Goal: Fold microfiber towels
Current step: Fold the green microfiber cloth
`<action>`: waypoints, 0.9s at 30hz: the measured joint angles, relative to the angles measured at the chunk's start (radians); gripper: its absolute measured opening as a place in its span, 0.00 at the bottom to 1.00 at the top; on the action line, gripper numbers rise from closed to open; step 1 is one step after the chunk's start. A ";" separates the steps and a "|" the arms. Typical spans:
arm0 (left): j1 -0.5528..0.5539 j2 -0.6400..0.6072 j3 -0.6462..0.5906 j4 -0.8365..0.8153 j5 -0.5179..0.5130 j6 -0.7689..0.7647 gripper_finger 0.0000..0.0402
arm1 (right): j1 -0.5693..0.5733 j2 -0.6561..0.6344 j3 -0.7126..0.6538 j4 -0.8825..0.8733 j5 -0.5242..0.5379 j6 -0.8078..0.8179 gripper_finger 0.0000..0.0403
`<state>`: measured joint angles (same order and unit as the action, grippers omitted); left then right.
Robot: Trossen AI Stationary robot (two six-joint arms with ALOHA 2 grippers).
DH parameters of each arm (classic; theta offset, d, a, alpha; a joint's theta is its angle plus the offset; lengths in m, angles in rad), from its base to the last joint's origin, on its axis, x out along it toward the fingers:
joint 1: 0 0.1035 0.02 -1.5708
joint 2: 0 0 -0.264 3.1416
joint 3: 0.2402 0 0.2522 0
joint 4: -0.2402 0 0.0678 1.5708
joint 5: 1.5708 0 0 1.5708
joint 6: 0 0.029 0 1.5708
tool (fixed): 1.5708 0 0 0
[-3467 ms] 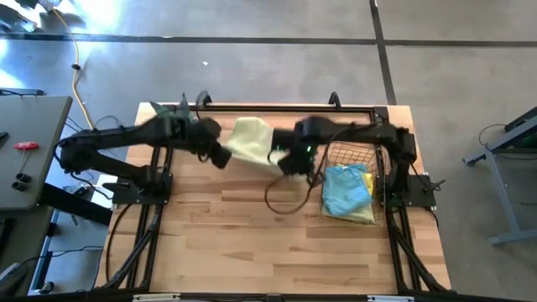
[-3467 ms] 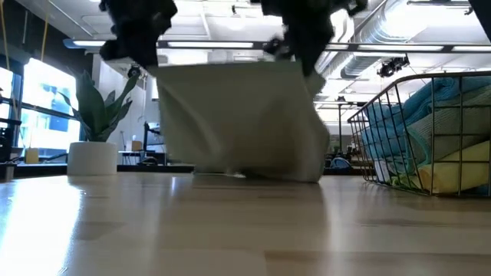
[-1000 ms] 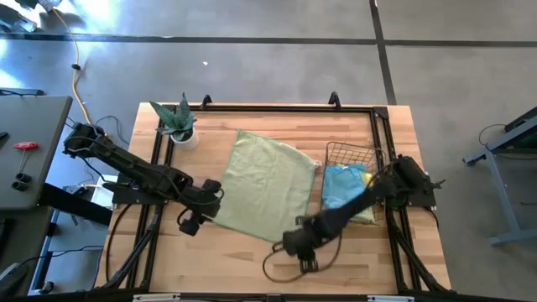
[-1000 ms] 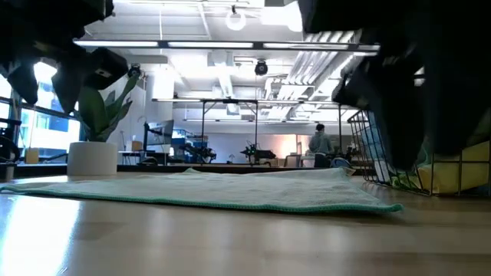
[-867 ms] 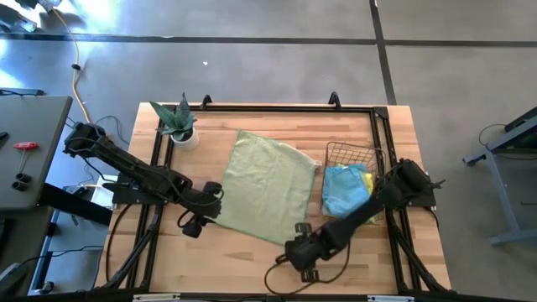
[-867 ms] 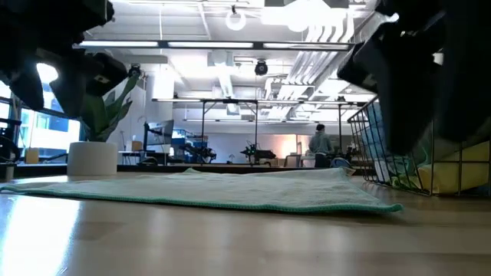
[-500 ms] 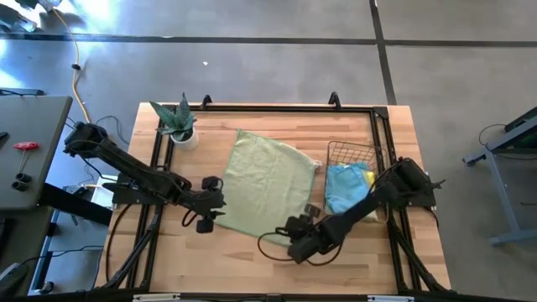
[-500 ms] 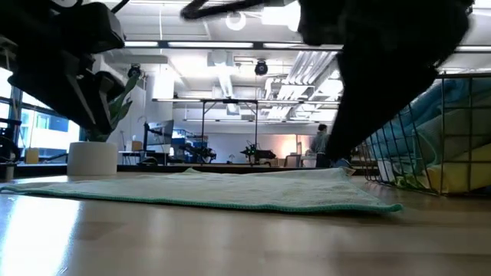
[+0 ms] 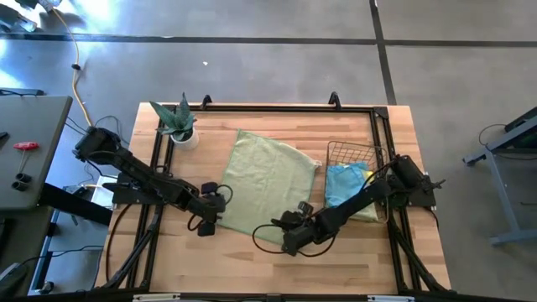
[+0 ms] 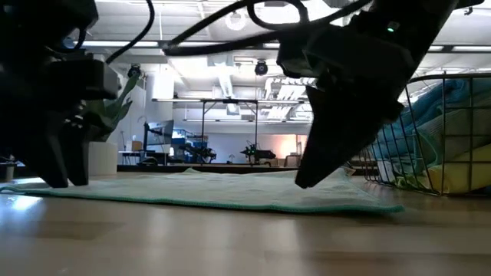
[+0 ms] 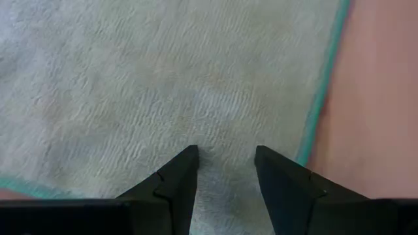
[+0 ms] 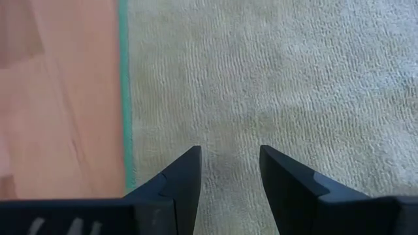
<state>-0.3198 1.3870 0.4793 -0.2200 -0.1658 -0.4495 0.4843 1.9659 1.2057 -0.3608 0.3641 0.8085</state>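
A pale green microfiber towel [image 9: 268,180] with a teal hem lies spread flat on the wooden table, turned a little askew. My left gripper [image 9: 215,210] [image 11: 225,153] stands open over the towel's near left corner, its fingers pointing steeply down. My right gripper [image 9: 289,235] [image 12: 228,153] stands open over the near right corner, close to the hem [image 12: 123,85]. In the low view both grippers [image 10: 57,180] [image 10: 305,180] hang just above the cloth. A light blue towel [image 9: 344,189] and a yellow one lie in the wire basket [image 9: 352,153].
The copper wire basket stands at the table's right, just beside the spread towel's far right corner. A potted plant [image 9: 180,126] stands at the far left. Bare wood lies along the near edge [image 9: 268,273]. Black cables loop from both arms onto the table.
Both grippers have come down over the towel's near corners and rolled at the wrist. The left one has moved toward the near edge, onto the towel. The right one has moved toward the near edge. The towel has been laid down flat on the table.
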 joint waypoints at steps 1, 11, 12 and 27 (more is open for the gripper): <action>-0.002 0.013 0.003 0.013 0.009 -0.009 0.37 | -0.001 0.000 0.000 -0.009 -0.004 -0.005 0.37; -0.101 0.037 0.001 0.131 0.183 -0.254 0.32 | -0.030 -0.001 0.000 -0.115 -0.047 -0.077 0.37; -0.114 0.039 0.000 0.147 0.190 -0.274 0.31 | -0.034 -0.001 0.000 -0.121 -0.047 -0.084 0.37; -0.159 0.039 0.119 0.118 0.318 -0.069 0.33 | 0.025 -0.017 0.145 -0.208 -0.182 -0.325 0.37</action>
<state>-0.4789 1.4259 0.5985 -0.1024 0.1523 -0.5186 0.5093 1.9494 1.3504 -0.5691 0.1825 0.4831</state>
